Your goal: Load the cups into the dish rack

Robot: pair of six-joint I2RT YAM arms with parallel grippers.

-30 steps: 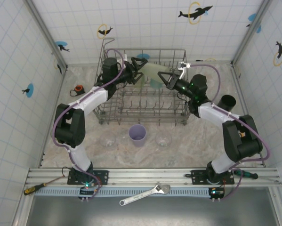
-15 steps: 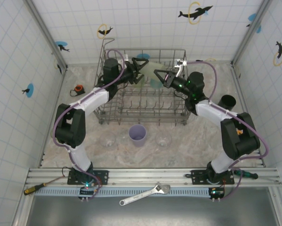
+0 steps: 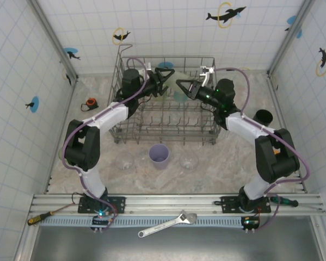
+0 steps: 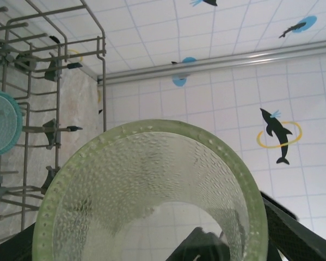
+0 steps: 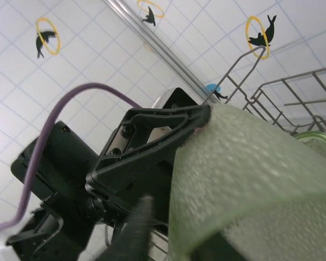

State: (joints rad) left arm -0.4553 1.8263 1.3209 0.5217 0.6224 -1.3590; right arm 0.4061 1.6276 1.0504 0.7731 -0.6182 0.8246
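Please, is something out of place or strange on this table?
Nothing looks spilled or broken. One item does not belong: a small orange-and-black tape measure lies on the table, left of the dish rack.

So your table (image 3: 228,163) is that sandy, marbled top, and the dish rack (image 3: 165,142) sits square in the middle toward the back. Just in front of the rack you've got three cups standing in a row, mouths up: the lavender cup (image 3: 159,155) in the centre, the left clear cup (image 3: 124,161) and the right clear cup (image 3: 189,161) on either side of it, none touching. The black cup (image 3: 263,117) stands off by the right wall, beside the rack. The orange-and-black tape measure (image 3: 91,103) lies over on the left, near the rack's back corner.
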